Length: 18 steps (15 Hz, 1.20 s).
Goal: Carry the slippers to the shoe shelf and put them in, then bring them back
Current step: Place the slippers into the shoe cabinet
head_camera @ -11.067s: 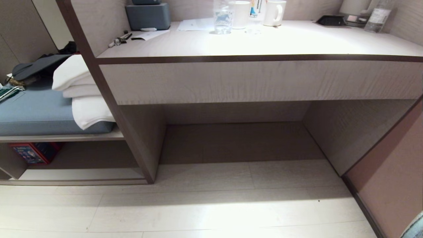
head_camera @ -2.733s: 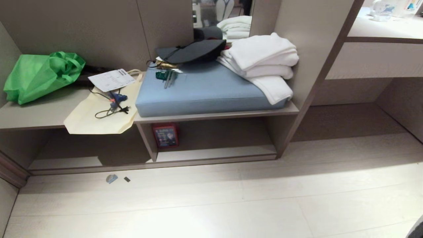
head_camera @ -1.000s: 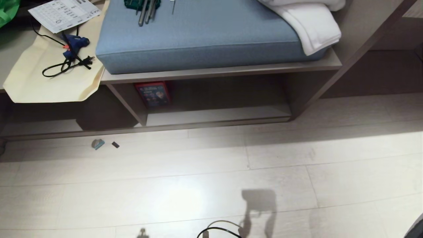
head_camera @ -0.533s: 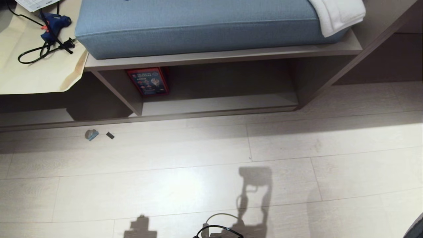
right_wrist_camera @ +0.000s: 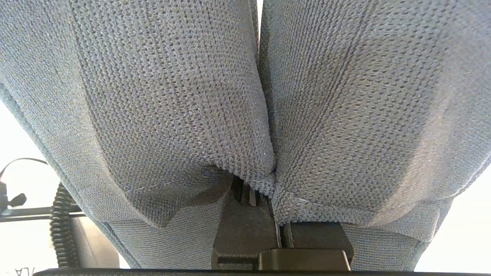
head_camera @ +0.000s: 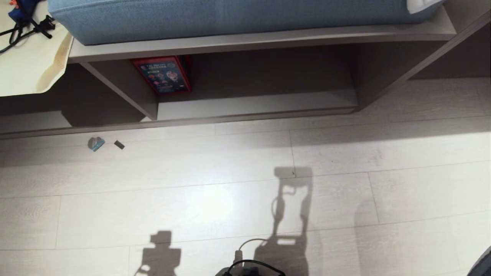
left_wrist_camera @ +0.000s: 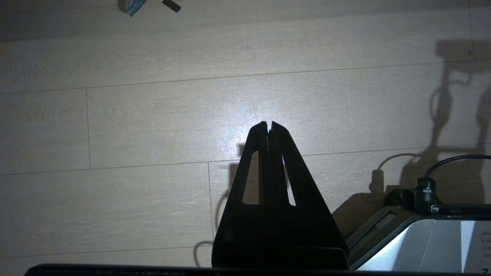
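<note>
Only unreadable print shows on the red box (head_camera: 162,75) inside the shoe shelf (head_camera: 253,105).

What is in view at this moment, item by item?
soft knitted blue-grey slippers: two, pressed side by side, clamped in the right hand.
grey-brown wood shoe shelf: one, low cubby under the bench.
red printed box: one, at the cubby's left.
blue fabric cushion: one, on the bench.
cream bag: one, draped over the bench's left end.
small scraps: two, on the pale floor.
left hand: black, shut, empty, over the floor.
right hand: shut on the slippers.
</note>
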Motion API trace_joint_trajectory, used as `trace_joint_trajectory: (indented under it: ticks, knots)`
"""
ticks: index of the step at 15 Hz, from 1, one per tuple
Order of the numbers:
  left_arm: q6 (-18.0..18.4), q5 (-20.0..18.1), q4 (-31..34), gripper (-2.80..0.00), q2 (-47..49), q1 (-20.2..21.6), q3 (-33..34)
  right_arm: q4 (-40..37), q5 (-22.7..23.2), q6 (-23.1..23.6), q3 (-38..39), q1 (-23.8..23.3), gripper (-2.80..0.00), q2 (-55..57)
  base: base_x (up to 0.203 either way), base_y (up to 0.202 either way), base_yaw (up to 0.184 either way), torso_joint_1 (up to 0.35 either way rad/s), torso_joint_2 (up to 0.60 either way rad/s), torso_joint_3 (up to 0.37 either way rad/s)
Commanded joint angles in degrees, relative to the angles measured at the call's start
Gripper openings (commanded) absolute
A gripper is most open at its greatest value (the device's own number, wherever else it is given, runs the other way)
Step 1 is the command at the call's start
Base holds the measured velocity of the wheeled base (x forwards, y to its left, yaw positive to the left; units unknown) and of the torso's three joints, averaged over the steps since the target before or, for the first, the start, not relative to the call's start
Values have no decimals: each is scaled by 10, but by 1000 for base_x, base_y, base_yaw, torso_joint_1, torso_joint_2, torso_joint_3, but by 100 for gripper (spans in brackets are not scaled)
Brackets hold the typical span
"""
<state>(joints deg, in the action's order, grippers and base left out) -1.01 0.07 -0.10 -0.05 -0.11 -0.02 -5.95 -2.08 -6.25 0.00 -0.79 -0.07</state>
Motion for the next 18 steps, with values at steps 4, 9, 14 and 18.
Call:
trace_joint_trajectory:
  ticks: [4,9,14,18]
  knots:
    - [0,0,0,-280,0,0,0,0,0,-1,0,0,-280,-1,0,0,0,6,4,-199]
    - [0,0,0,-280,0,0,0,0,0,-1,0,0,-280,-1,0,0,0,0,3,-198]
    - [0,0,0,-280,0,0,0,0,0,-1,1,0,-280,-1,0,0,0,4,2,-199]
    - [0,0,0,-280,0,0,0,0,0,-1,0,-1,-280,-1,0,0,0,3,4,-194]
